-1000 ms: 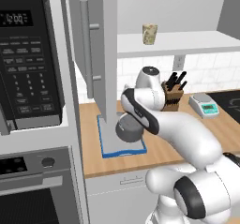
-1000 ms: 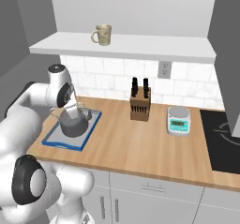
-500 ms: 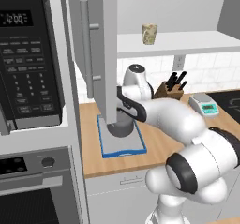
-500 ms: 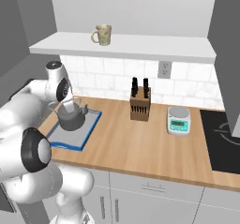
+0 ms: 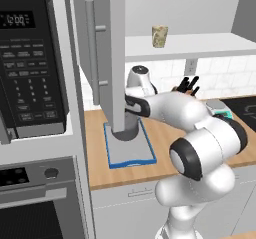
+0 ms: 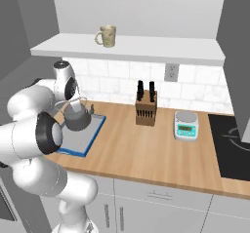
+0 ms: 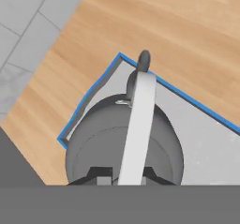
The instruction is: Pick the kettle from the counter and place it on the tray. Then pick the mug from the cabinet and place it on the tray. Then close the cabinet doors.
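Note:
The dark grey kettle point(image 6: 77, 118) is over the far end of the blue-rimmed tray point(image 6: 73, 147) on the wooden counter point(image 6: 146, 154). My gripper point(image 7: 125, 175) is shut on the kettle's arched handle point(image 7: 138, 120), directly above the body. Whether the kettle's base touches the tray point(image 7: 206, 138) I cannot tell. In the left base view the open left cabinet door point(image 5: 116, 58) hides part of the kettle point(image 5: 131, 131). The beige mug point(image 6: 107, 35) stands on the cabinet shelf point(image 6: 156, 49). The right cabinet door point(image 6: 235, 66) also stands open.
A knife block point(image 6: 145, 109) and a small kitchen scale point(image 6: 186, 125) stand at the back of the counter. A black cooktop point(image 6: 233, 146) lies at the right. The black microwave point(image 5: 30, 63) and an oven point(image 5: 35, 193) are to the left of the tray point(image 5: 131, 155).
The arm has swung its elbow up and carried the kettle a little toward the tiled wall, over the tray's far end. The gripper has stayed shut on the handle.

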